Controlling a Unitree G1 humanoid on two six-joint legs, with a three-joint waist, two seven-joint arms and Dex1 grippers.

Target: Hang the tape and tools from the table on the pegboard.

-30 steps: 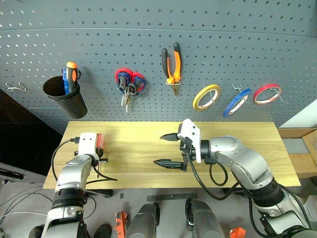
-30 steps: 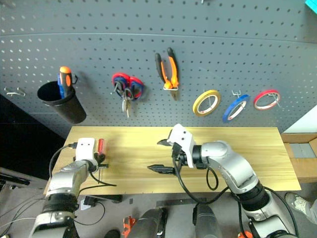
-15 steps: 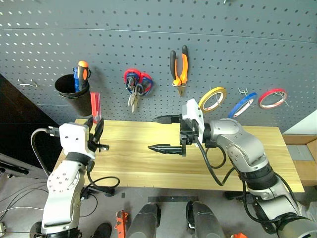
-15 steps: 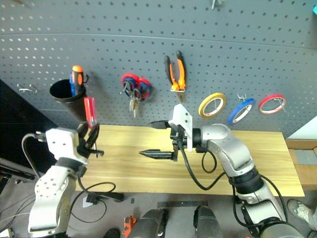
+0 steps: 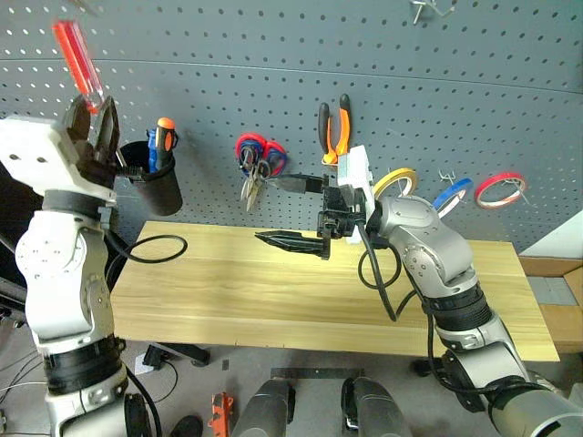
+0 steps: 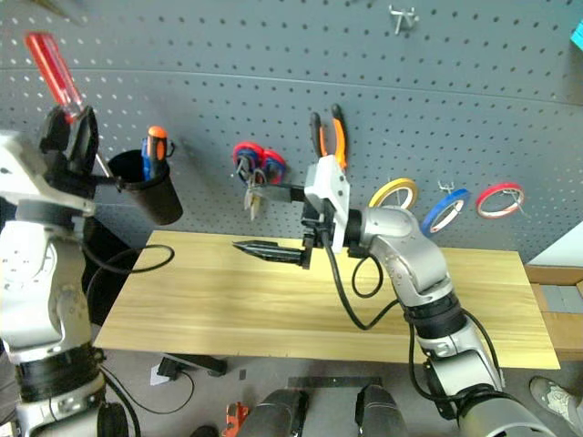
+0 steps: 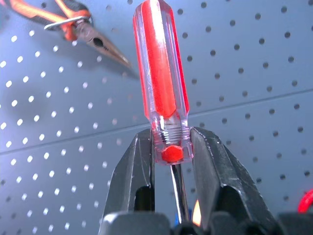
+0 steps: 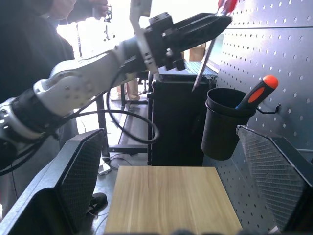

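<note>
My left gripper is shut on the red-handled screwdriver, held high in front of the grey-blue pegboard at the upper left, handle pointing up. The left wrist view shows the fingers clamped on the handle's base. My right gripper hangs open and empty above the middle of the table, pointing left. The orange-and-black pliers, the yellow tape and the red-and-blue-handled scissors hang on the board.
A black cup holding an orange-and-blue screwdriver hangs just right of my left gripper. Red-and-blue scissors hang left of the pliers. Blue tape and red tape hang at the right.
My left gripper has risen from the table's left end to the upper pegboard, tipping the screwdriver upward. The right gripper has lifted a little. The view has tilted up.
</note>
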